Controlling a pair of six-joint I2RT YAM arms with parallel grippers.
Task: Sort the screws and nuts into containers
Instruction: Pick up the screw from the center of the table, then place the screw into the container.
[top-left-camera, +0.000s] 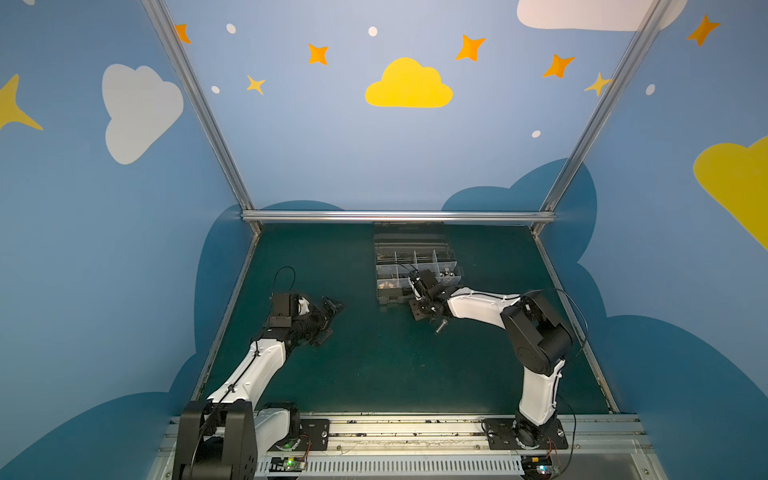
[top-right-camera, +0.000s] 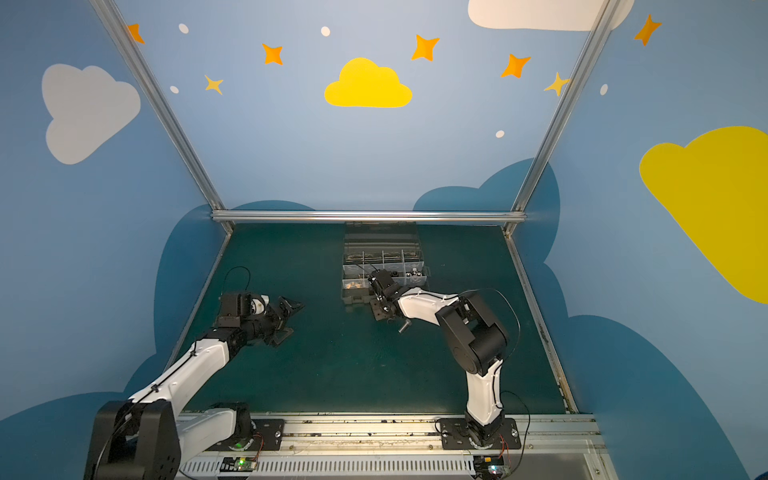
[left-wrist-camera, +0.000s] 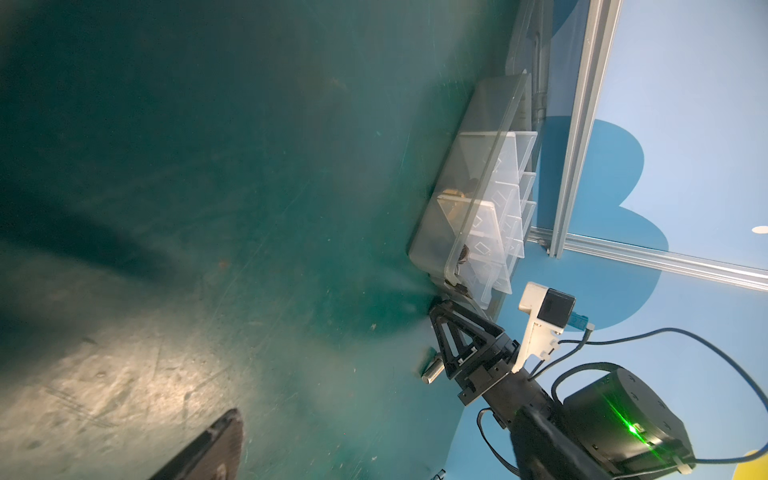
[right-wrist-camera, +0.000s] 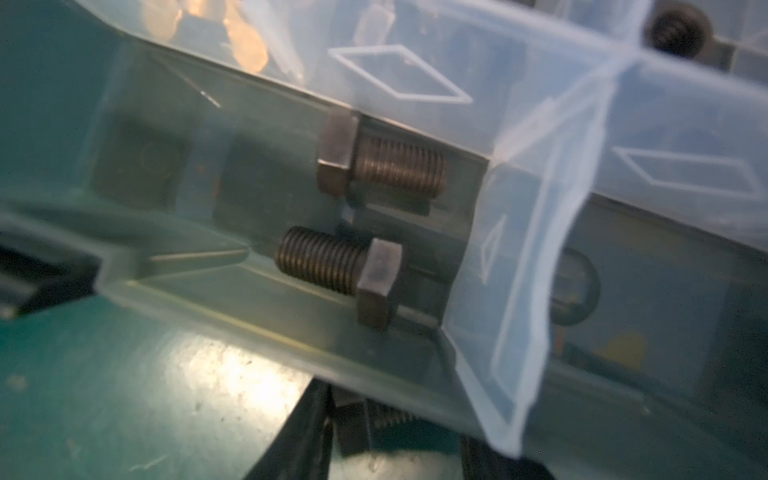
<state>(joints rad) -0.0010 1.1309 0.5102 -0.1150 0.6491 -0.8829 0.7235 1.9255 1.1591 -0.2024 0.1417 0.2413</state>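
Note:
The grey organiser box (top-left-camera: 388, 297) (top-right-camera: 353, 296) stands open at the back of the green mat, its containers split by whitish dividers (right-wrist-camera: 519, 249). My right gripper (top-left-camera: 417, 309) (right-wrist-camera: 395, 440) hangs low at the box's front edge, fingers apart. A silver hex-headed screw (top-left-camera: 440, 326) (left-wrist-camera: 432, 372) lies on the mat under it; in the right wrist view a screw (right-wrist-camera: 374, 424) shows between the fingers, with mat showing beside it. Two more screws (right-wrist-camera: 386, 166) (right-wrist-camera: 332, 270) lie in a front container. Shiny nuts (top-left-camera: 446, 274) sit in another. My left gripper (top-left-camera: 332, 322) is open and empty.
The box's clear lid (top-left-camera: 409, 235) is folded back against the rear aluminium rail (top-left-camera: 395, 216). Brass-tinted pieces (top-left-camera: 388, 284) fill a front-left container and a black screw (right-wrist-camera: 675, 29) lies in a further one. Blue walls close three sides.

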